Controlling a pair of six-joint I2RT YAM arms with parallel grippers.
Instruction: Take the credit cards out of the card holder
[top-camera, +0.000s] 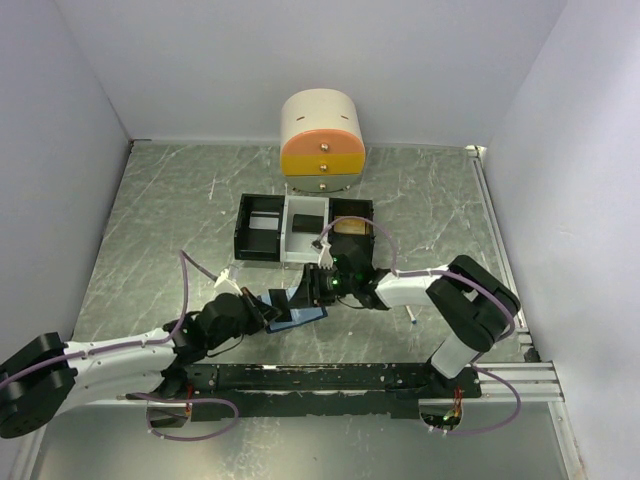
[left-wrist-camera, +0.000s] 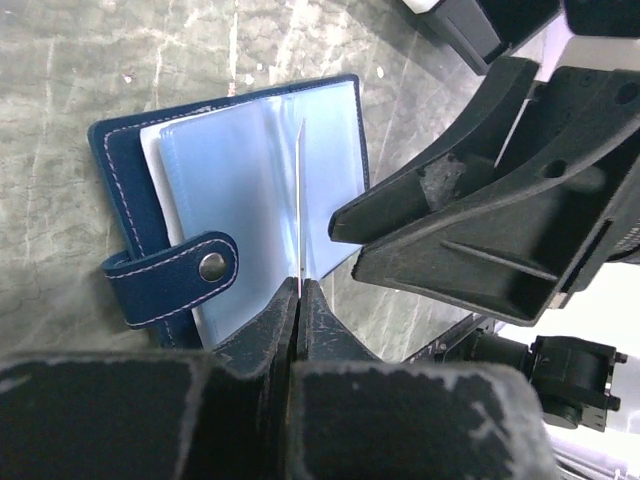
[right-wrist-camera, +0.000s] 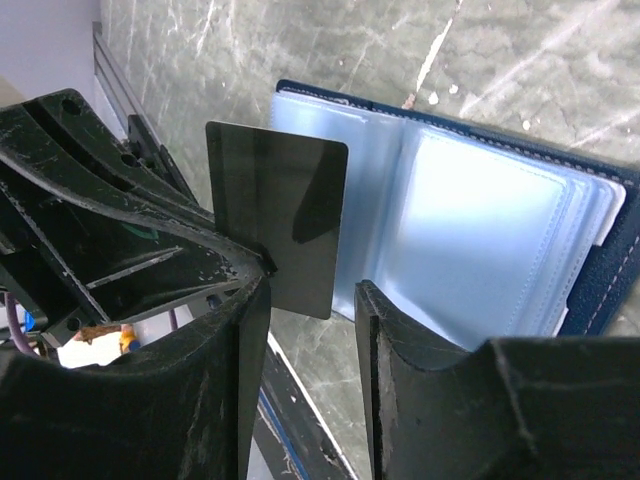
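Now left hand (left-wrist-camera: 298, 288) pinches 1 credit card (right-wrist-camera: 280, 215); right hand (right-wrist-camera: 312, 290) gapes beside it, tray (top-camera: 243, 240) behind.

In the left wrist view the credit card (left-wrist-camera: 300, 200) stands edge-on, a thin line whose face cannot be read, and the left gripper (left-wrist-camera: 299, 295) covers the near edge of the card holder (left-wrist-camera: 250, 200). In the right wrist view the holder runs off the right edge, its lower part behind the right gripper (right-wrist-camera: 310, 295). From above, both grippers cover it near the front edge of the table (top-camera: 150, 220), leaving a blue sliver.
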